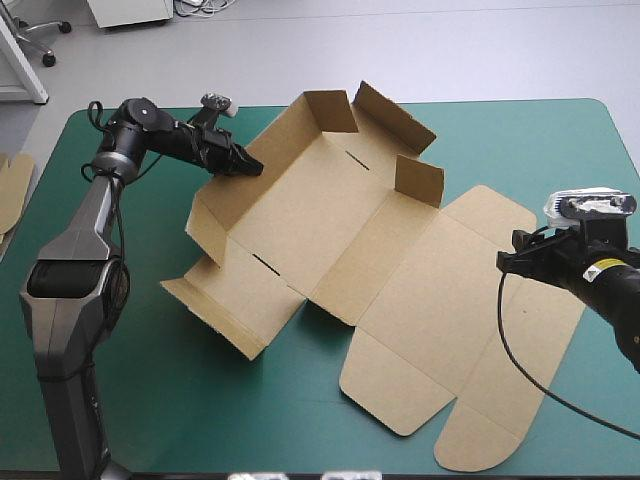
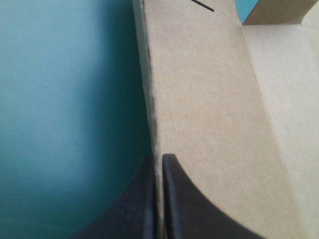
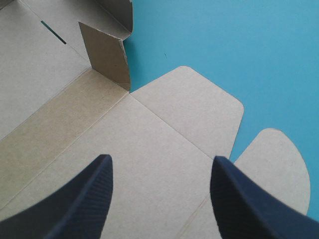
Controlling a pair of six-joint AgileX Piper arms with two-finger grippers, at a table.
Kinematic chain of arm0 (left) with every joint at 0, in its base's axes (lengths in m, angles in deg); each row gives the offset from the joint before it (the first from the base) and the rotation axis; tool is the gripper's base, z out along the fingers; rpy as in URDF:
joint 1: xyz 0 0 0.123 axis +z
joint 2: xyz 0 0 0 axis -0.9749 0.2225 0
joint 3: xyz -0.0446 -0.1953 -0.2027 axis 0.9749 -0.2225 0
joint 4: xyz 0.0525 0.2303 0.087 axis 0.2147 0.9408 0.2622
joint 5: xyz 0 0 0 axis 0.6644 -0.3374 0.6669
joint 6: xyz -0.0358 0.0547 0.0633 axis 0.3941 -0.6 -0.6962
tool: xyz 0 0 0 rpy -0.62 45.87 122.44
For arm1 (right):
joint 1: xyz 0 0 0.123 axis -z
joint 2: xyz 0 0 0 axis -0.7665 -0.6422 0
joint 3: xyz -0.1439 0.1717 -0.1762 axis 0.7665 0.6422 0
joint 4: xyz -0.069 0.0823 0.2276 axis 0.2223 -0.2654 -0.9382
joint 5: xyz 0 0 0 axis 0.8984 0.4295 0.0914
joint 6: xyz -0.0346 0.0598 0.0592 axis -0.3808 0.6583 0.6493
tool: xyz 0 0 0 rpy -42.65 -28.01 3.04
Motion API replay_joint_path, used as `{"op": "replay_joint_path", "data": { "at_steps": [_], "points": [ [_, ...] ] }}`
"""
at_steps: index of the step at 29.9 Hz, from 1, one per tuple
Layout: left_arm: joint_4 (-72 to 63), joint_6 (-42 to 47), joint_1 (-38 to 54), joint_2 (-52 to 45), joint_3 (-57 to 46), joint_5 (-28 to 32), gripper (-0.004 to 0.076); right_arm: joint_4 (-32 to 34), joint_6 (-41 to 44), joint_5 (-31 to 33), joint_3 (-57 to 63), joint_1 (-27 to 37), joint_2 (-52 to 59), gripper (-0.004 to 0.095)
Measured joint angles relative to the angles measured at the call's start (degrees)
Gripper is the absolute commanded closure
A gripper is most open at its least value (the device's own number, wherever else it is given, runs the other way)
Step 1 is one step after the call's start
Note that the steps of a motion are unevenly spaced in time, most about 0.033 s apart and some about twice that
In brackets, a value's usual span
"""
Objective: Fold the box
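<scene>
The brown box (image 1: 330, 215) lies partly opened out in the middle of the teal-green table. Its far walls and a small flap (image 1: 418, 180) stand up, while the lid panel (image 1: 450, 300) with rounded flaps lies flat toward the right. My left gripper (image 1: 248, 165) is at the box's left wall. In the left wrist view the left gripper (image 2: 158, 159) is shut on that wall's edge (image 2: 149, 74). My right gripper (image 1: 508, 262) hovers at the lid's right side. In the right wrist view the right gripper (image 3: 162, 160) is open above the flat lid (image 3: 149, 149), holding nothing.
An edge of more brown board (image 1: 12, 185) shows at the table's left edge. Bare teal-green cover (image 1: 130, 400) lies at the front left and beyond the rounded flaps (image 3: 199, 107). A near-left flap (image 1: 215, 310) of the box juts toward the front.
</scene>
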Motion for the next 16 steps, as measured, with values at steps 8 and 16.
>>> {"op": "replay_joint_path", "data": {
  "at_steps": [8, 16],
  "points": [
    [8.06, -17.67, -6.99, 0.0, 6.95, -0.13, 0.0737, -0.11, -0.1, 0.0, 0.0, 0.0, 0.0, 0.036],
    [16.93, -33.07, -13.13, 0.0, 10.06, 4.03, 0.0738, -2.36, -0.1, 0.0, 0.0, 0.0, 0.0, 0.036]
  ]
}}
